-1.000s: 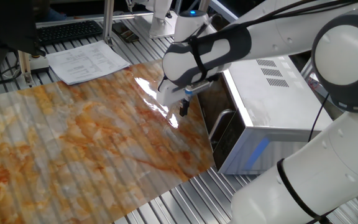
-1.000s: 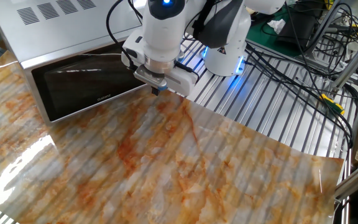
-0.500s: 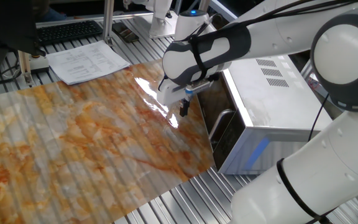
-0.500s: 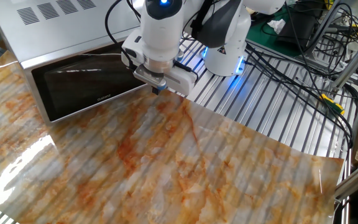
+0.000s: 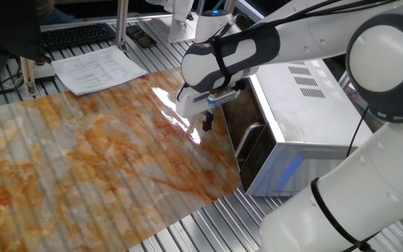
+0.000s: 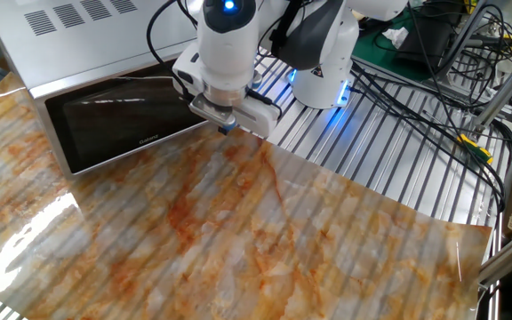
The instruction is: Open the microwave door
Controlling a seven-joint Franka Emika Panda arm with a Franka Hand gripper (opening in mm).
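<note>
I see the microwave door (image 6: 118, 124) shut, at the marbled mat's (image 6: 238, 231) edge. My gripper (image 5: 206, 123) hangs beside its handle (image 5: 245, 140), fingers apparently together, holding nothing. Only one view shows the handle.

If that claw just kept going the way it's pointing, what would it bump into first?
The gripper points straight down, so it would probably meet the marbled tabletop first, just in front of the microwave door, not the door itself.
</note>
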